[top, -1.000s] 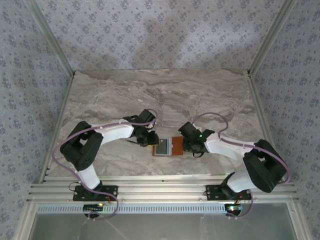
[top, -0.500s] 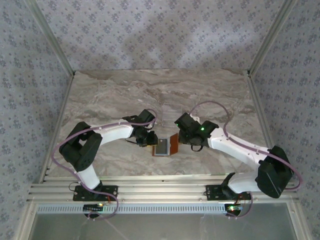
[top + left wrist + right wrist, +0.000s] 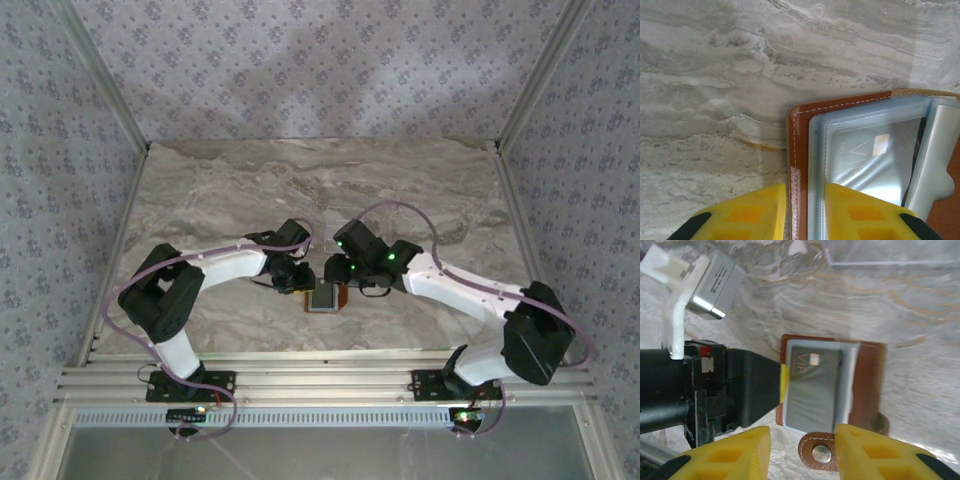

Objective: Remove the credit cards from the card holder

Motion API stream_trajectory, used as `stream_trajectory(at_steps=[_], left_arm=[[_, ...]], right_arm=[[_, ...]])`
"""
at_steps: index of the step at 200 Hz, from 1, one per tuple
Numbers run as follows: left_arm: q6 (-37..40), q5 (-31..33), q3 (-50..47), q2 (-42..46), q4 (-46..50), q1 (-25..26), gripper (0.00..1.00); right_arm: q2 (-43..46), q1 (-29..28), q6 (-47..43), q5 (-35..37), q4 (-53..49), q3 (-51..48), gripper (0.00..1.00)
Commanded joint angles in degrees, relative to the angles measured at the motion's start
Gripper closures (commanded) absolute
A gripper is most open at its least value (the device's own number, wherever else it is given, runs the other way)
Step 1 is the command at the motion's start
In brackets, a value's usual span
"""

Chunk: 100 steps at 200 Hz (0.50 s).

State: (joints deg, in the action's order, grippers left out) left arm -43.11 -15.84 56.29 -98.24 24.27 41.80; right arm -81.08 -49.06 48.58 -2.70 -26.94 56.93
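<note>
Card holder: the card holder [image 3: 342, 293] lies open on the marbled surface [image 3: 715, 75], between my two claws, with the grey-blue lining up.
Credit cards: one grey credit card [image 3: 815, 390] with a chip sits inside the clear pocket. I cannot make out a second one for sure.
Left claw: the left claw [image 3: 806, 195] is narrowly open around the stitched leather edge of the holder.
Right claw: the right claw [image 3: 802, 436] has its jaws apart, holds nothing, and hovers over the holder on the side of the snap tab [image 3: 820, 452].
Handling: I judge the card thin, stiff, light and slippery. The pocket looks soft and snug. The holder is light and would slide if not pinned.
Where to hold: I would take the card's free short edge at the pocket mouth, probably on the side away from my left claw.
Around: a clear tray [image 3: 890, 255] lies farther back, apart from the holder.
In the way: the pocket film covers the card's face. The left claw's body crowds one edge, and the snap tab lies under my right fingers [image 3: 875, 452].
</note>
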Motion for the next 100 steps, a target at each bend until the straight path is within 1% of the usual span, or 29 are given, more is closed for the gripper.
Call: stream_trajectory(at_steps=[1, 22, 66, 88, 100], left_arm=[[0.02, 0.47, -0.17, 1.08, 2.08, 0.37, 0.72], [-0.02, 0.54, -0.30, 1.21, 2.05, 0.34, 0.72], [0.13, 0.57, -0.40, 1.05, 2.18, 0.34, 0.72], [0.14, 0.20, -0.35, 0.66, 2.02, 0.36, 0.72], [0.21, 0.13, -0.31, 0.55, 1.92, 0.34, 0.72]], right_arm=[[-2.97, -0.25, 0.13, -4.60, 2.64, -0.94, 0.63], [-4.63, 0.10, 0.21, -2.99, 0.97, -1.25, 0.65], [-6.25, 1.09, -0.06, -0.42, -4.00, -2.38, 0.65], [-7.05, 2.34, -0.23, -0.85, -3.13, -3.79, 0.65], [-7.70, 2.97, -0.84, -1.17, -1.52, -4.61, 0.66]])
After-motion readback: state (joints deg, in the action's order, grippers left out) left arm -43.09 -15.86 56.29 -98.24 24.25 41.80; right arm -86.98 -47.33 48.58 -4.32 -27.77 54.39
